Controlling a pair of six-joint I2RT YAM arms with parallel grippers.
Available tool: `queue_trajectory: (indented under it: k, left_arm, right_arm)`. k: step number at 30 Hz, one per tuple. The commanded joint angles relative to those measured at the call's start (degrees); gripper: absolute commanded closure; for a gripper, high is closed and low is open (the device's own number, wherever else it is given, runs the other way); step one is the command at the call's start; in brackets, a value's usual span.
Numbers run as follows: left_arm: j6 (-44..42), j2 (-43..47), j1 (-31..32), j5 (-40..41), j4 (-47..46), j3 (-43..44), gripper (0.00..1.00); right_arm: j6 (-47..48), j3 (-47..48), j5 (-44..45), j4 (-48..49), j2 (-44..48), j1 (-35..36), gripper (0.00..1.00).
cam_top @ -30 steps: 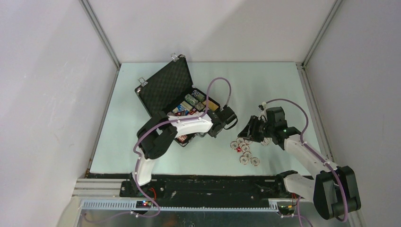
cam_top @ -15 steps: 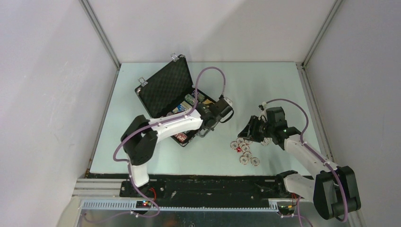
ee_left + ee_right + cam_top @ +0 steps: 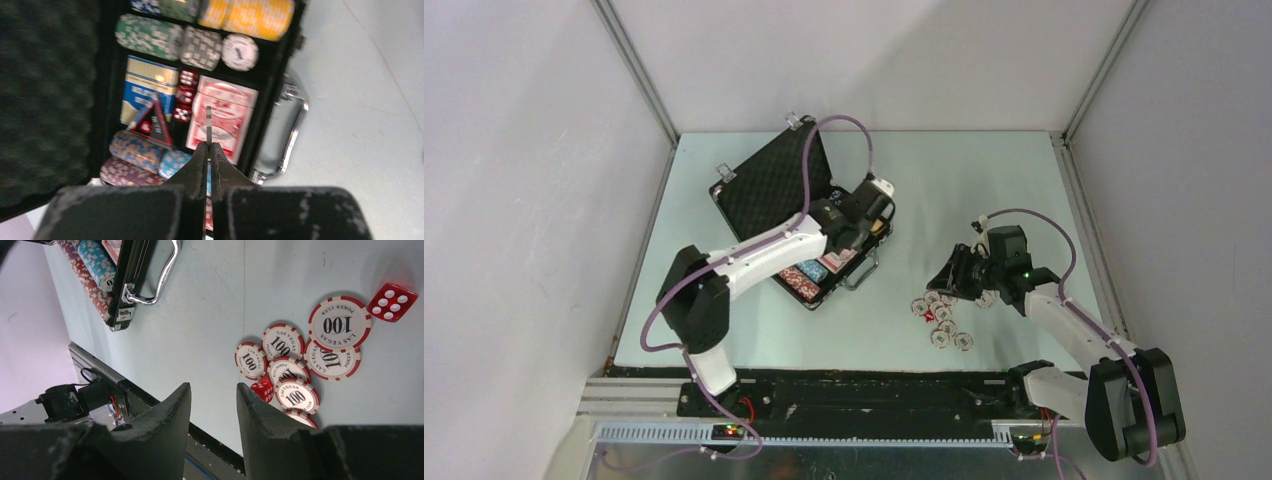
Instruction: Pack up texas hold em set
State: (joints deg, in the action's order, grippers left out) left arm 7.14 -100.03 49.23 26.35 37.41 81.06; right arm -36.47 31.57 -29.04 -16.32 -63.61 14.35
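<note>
While the left arm is swinging in from the front edge of the case (image 3: 769, 180) to hang right over its tray, we are seeing the left gripper (image 3: 209, 146) finishing its squeeze; its jaws are now pressing fully together on a thin chip (image 3: 208, 122), held edge-on and poking out past the tips; we are judging that this chip is about to be slotted into a row, so the packing is moving along but far from done; loose chips (image 3: 340, 325) and a red die (image 3: 392, 301) are lying on the table (image 3: 984, 180) near the right arm; the right gripper (image 3: 212, 387) is hovering just above them, jaws standing partly apart and gripping nothing; the case is sitting left of centre, lid (image 3: 45, 100) standing open on the far-left side; its long axis is running diagonally from near-left to far-right, and the handle (image 3: 287, 145) is pointing near-right, towards the loose chips
</note>
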Motion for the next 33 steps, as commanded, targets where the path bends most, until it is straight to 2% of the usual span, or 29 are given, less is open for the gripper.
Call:
queue_trajectory:
  k: [1, 4, 11, 24, 33]
  left_arm:
    - [-4.5, 0.6, -3.6, 0.9, -3.1, 3.8, 1.0]
    - [-5.4, -2.8, -5.8, 2.0, -2.7, 7.8, 1.0]
    - [-7.0, -6.9, -9.7, -1.5, -4.1, 11.7, 1.0]
    - [-9.3, -14.4, -11.7, -6.3, -2.6, 16.5, 1.0]
    - [-9.1, -18.7, -12.2, -5.2, -2.6, 17.7, 1.0]
  right_arm:
    - [0.2, 0.4, -1.8, 3.1, -1.2, -0.3, 0.59]
    - [0.5, 1.3, -2.3, 2.8, -2.0, -0.3, 0.59]
    - [1.3, 3.3, -1.7, 1.8, -2.6, -0.3, 0.59]
    - [1.5, 5.4, -1.1, 1.9, -5.3, -0.4, 0.59]
    - [1.5, 6.2, -1.7, 3.0, -7.9, -0.3, 0.59]
